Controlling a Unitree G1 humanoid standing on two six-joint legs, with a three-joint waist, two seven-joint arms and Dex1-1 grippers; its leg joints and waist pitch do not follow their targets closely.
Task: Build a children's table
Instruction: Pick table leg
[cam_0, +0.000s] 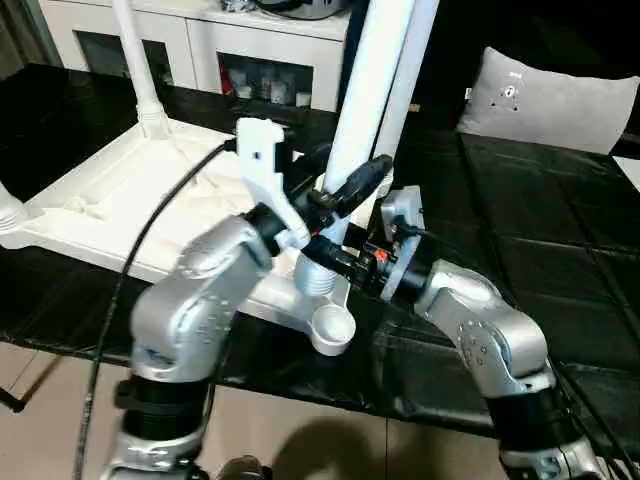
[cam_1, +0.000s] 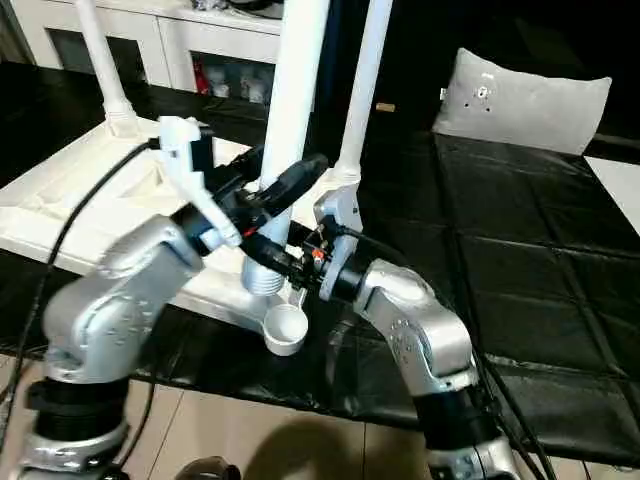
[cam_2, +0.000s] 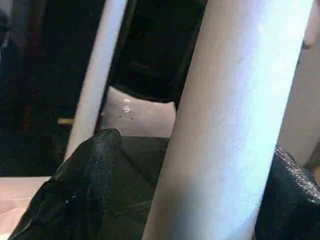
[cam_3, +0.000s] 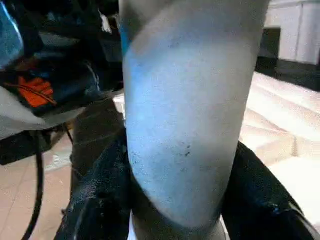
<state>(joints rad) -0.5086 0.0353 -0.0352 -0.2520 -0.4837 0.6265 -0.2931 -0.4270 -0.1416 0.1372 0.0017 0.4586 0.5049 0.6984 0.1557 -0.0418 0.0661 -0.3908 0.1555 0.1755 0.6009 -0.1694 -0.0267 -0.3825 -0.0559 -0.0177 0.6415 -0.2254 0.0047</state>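
The black-covered bench (cam_0: 560, 250) carried the work. On it lay the white tabletop (cam_0: 120, 190), underside up, its ribs showing, reaching from the far left toward the near edge in front of the robot. Behind it stood a white cabinet (cam_0: 200, 40) with glass doors, and a grey pillow (cam_0: 550, 100) rested on the far right of the bench.

Three legs rose from the tabletop: one upright in the far-left corner socket (cam_0: 140, 70), one behind the arms at the far-right corner (cam_1: 362, 90), and a thick near leg (cam_0: 365, 90) standing tilted a little, its ribbed lower end (cam_0: 315, 275) just above the near-right corner. Beside that end an open round socket (cam_0: 333, 328) stuck out at the tabletop's near corner.

The left tool (cam_0: 345, 190) was open around the near leg partway up, a black finger (cam_2: 85, 190) on each side of the white tube. The right tool (cam_0: 335, 258) clamped the same leg lower down, just above the ribbed end, with its fingers (cam_3: 100, 200) pressed against both sides of the tube. A black cable (cam_0: 130, 260) ran over the left forearm.
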